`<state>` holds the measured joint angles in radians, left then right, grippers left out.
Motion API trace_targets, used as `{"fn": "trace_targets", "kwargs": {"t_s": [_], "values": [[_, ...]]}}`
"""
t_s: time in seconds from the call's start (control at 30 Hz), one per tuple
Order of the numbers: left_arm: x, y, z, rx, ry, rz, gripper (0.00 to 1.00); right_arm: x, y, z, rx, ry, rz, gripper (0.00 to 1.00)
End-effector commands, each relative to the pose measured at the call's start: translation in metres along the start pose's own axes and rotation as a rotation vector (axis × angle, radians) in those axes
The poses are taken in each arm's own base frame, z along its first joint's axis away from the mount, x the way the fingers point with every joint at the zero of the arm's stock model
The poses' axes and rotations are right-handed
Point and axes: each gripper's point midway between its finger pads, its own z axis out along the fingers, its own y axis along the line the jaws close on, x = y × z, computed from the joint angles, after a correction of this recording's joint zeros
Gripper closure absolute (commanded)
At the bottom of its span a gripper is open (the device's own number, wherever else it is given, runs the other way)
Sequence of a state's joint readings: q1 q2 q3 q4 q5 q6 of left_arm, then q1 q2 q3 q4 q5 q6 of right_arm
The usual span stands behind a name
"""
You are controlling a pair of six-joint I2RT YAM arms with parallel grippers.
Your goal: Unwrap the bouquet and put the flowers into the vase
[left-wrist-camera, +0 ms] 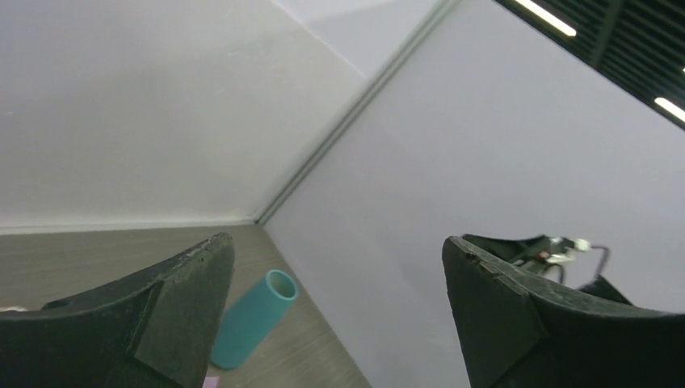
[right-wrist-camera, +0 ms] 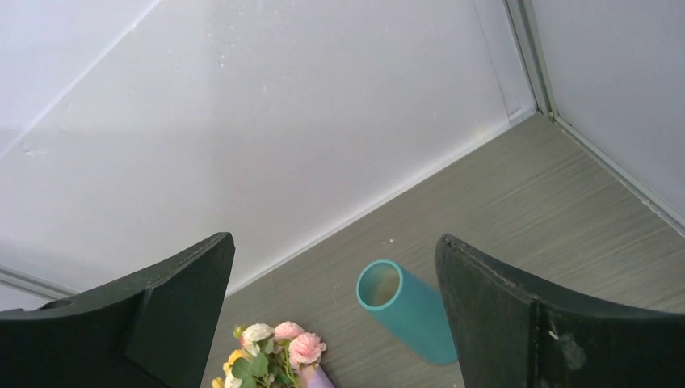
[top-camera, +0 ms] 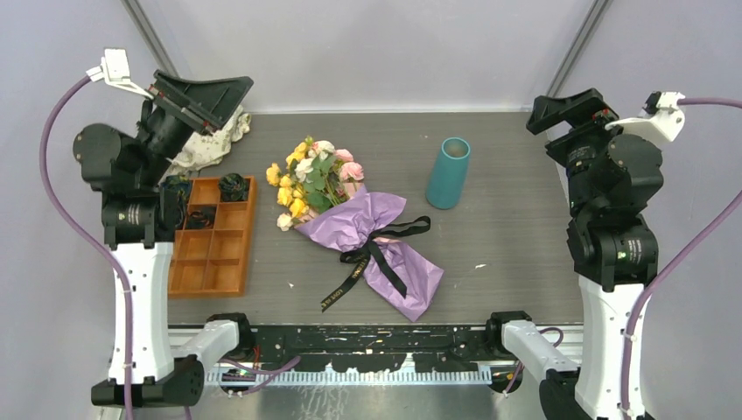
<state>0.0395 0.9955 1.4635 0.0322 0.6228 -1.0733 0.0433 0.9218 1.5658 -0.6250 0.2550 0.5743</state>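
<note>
Bouquet (top-camera: 359,223) and upright vase (top-camera: 448,173) on grey tabletop (top-camera: 512,241), pale walls (top-camera: 367,52) around

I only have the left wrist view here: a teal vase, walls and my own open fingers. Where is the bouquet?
Observer: The bouquet lies flat, left of the vase, blooms pointing toward the back wall.
Operator: Is it wrapped?
Observer: Yes, purple paper covers the stems.
Operator: Anything holding the paper shut?
Observer: A black ribbon is tied around its middle, tails loose.
Operator: What else is down there?
Observer: An orange tray sits left of the bouquet.
</note>
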Motion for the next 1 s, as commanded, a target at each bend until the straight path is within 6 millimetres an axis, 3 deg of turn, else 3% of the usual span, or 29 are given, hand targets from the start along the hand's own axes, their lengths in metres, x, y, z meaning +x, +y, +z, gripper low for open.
{"fn": "trace_targets", "kwargs": {"t_s": [0.0, 0.07, 0.17, 0.3, 0.4, 0.5, 0.6, 0.7, 0.77, 0.97], "values": [[-0.02, 0.004, -0.003, -0.128, -0.031, 0.158, 0.0, -0.006, 0.017, 0.012, -0.024, 0.038, -0.001, 0.0], [-0.021, 0.02, -0.007, -0.233, -0.001, 0.199, 0.0, -0.001, 0.032, 0.021, -0.063, 0.091, 0.025, 0.01], [-0.012, 0.048, -0.02, -0.376, 0.067, 0.259, 0.0, 0.019, 0.076, 0.024, -0.253, 0.246, 0.095, 0.01], [0.014, 0.081, -0.034, -0.458, 0.148, 0.245, 0.0, 0.044, 0.118, 0.015, -0.384, 0.393, 0.118, 0.01], [0.054, 0.118, -0.032, -0.463, 0.24, 0.136, 0.0, 0.067, 0.136, -0.007, -0.4, 0.445, 0.01, 0.01], [0.108, 0.156, -0.029, -0.489, 0.382, 0.064, 0.01, 0.112, 0.159, -0.032, -0.432, 0.561, -0.086, 0.05], [0.156, 0.184, -0.037, -0.565, 0.493, 0.092, 0.03, 0.185, 0.175, -0.071, -0.448, 0.695, -0.294, 0.1], [0.182, 0.194, -0.041, -0.55, 0.509, 0.086, 0.03, 0.25, 0.157, -0.104, -0.399, 0.778, -0.503, 0.15], [0.191, 0.199, -0.044, -0.545, 0.518, 0.078, 0.03, 0.291, 0.133, -0.122, -0.371, 0.871, -0.565, 0.22], [0.234, 0.202, -0.055, -0.472, 0.626, 0.056, 0.09, 0.375, 0.058, -0.146, -0.301, 1.035, -0.65, 0.38]]}}
